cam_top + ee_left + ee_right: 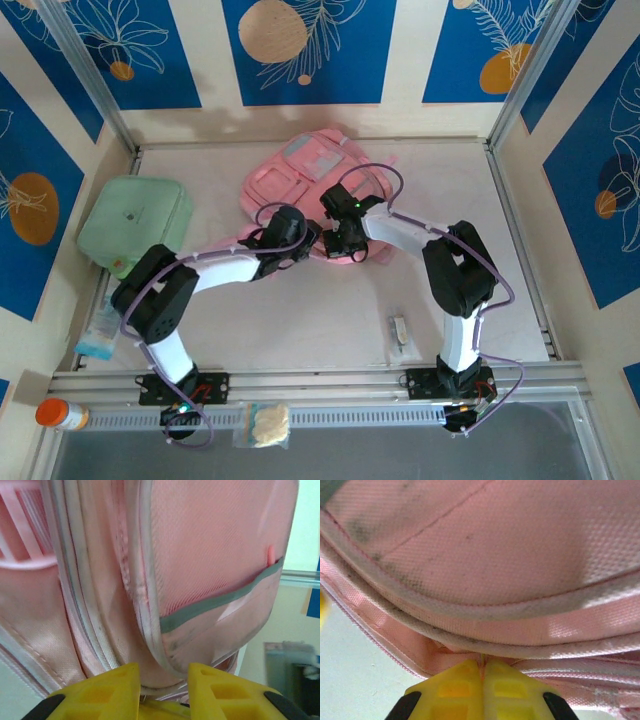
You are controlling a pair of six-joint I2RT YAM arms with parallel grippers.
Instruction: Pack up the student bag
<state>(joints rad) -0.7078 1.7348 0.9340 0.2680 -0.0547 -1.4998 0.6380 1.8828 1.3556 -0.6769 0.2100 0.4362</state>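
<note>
The student bag (305, 170) is lying mid-table (450, 250). My right gripper (481, 662) is pinching its zipper edge, fingers together; my left gripper (162, 672) is moving with fingers apart at the seam. The fabric is looking soft and floppy, so I am trusting the stiffer piping.

Bright, even light falls from above onto the table (330, 330), and the arms throw only soft, pale shadows. The overhead picture is sharp, its posts (80, 70) leaning outward toward the corners. Up close the bag (210, 555) looks slightly soft, with the background at the right edge washed out and blurred. The yellow fingers (465, 685) are out of focus, while the weave above them is crisp.
</note>
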